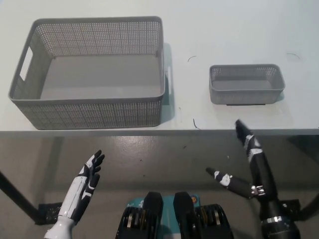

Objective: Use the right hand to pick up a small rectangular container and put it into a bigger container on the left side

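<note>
A small grey perforated rectangular container stands on the white table at the right. To its left a much larger grey perforated basket with handle slots stands with nothing inside. My black right hand hangs open at the table's front edge, in front of the small container, its fingers spread and one fingertip reaching up to the edge. Down at the lower left my white left hand rests open, in front of the table and the big basket.
The table's front edge runs across the middle of the view, with dark floor below it. A few thin dark marks lie on the tabletop between and beyond the two containers.
</note>
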Robot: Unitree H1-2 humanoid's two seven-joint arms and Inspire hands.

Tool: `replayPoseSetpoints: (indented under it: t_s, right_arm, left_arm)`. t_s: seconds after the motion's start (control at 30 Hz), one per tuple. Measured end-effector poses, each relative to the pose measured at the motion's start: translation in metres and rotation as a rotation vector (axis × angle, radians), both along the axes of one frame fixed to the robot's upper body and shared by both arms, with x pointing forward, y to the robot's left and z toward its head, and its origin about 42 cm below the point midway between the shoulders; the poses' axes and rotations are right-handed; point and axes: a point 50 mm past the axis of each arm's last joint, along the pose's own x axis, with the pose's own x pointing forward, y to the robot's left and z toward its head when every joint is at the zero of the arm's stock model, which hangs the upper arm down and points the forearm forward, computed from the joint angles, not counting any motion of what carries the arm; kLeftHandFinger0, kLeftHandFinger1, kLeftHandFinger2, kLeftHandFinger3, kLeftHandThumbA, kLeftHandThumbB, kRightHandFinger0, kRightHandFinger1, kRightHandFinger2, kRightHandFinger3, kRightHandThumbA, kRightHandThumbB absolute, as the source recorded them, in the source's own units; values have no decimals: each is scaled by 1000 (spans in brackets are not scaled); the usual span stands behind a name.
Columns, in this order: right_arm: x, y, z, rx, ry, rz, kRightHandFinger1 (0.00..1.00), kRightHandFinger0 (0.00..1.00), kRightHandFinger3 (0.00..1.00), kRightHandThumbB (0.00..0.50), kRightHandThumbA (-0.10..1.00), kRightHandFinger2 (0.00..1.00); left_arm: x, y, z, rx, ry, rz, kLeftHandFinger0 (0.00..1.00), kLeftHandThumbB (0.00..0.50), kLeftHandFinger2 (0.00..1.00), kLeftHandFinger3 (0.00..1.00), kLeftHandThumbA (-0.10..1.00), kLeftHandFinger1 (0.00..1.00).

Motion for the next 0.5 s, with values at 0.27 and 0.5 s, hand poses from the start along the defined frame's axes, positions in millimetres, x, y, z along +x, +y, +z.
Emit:
replayPoseSetpoints:
  t_s: [0.27,0.5]
  right_arm:
    - [-5,-33,81,-92,-274,-66,1000,1000,1000,290,1000,1000]
    - [14,-79,158,-370,-390,-88,1000,1000,1000,351,1000,1000]
  left_arm:
    - [6,-1,9,6,-38,-8,1000,247,1000,1000,1000,1000]
    - [6,-1,9,6,-38,-9,1000,248,1000,1000,1000,1000]
